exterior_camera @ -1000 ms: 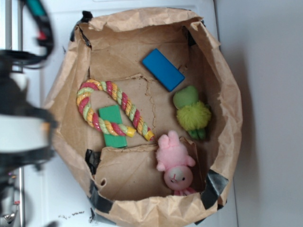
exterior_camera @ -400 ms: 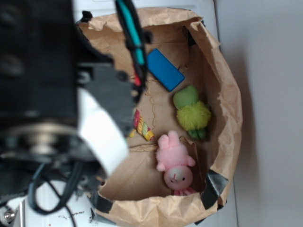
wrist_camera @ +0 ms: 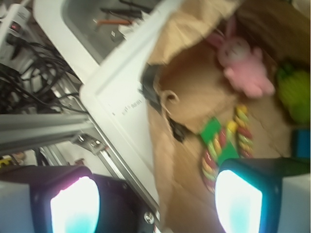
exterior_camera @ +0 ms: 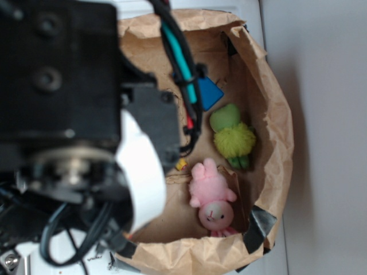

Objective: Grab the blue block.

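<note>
Now the big black arm has swung further over the paper bag, hiding most of the blue block near the far wall, and the gripper with fingers apart holds nothing, so grabbing waits.

A robot test bench in a lab or workshop.
A taped-up brown paper bag of toys sits on a white counter; beside it run bare aluminium rails, a tangle of black cables and a power strip.
</note>
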### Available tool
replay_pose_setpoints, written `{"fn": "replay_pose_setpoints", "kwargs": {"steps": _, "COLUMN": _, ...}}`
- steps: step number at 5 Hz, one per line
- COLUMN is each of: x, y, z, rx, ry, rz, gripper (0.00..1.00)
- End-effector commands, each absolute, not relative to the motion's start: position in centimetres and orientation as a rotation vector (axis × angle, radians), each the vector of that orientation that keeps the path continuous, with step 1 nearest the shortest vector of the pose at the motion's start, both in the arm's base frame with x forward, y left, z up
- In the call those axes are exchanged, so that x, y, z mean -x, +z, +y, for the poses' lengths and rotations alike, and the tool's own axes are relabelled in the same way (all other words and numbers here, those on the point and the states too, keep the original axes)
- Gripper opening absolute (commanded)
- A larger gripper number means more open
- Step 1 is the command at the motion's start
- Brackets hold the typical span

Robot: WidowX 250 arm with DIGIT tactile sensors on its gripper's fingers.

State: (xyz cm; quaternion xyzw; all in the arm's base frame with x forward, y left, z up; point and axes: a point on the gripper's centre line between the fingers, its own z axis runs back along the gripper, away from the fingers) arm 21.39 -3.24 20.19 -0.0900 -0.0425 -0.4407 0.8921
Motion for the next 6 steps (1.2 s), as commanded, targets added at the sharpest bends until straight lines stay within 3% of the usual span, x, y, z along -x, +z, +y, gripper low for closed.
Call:
{"fn": "replay_pose_setpoints", "kwargs": {"steps": 1, "x": -21.1, "y": 21.5, "z": -3.6, "rx": 0.167, "ry": -0.927, "rz": -0.141, "gripper": 1.0}}
{"fn": "replay_pose_setpoints", "kwargs": {"steps": 2, "x": -21.1, "y": 21.5, "z": -3.6, "rx": 0.167, "ry": -0.927, "rz": -0.141, "gripper": 1.0}}
{"fn": "replay_pose_setpoints", "kwargs": {"steps": 3, "x": -23.6, "y": 17.8, "z": -2.6, "rx": -0.039, "ry": -0.988, "rz": -0.247, "gripper": 1.0}}
{"fn": "replay_pose_setpoints", "kwargs": {"steps": 4, "x": -25.2, "y": 16.7, "z": -2.2, "rx": -0.078, "ry": -1.042, "rz": -0.294, "gripper": 1.0}}
{"fn": "replay_pose_setpoints", "kwargs": {"steps": 6, "x": -27.1, "y": 15.8, "z": -1.3, "rx": -0.057, "ry": -1.107, "rz": -0.344, "gripper": 1.0}}
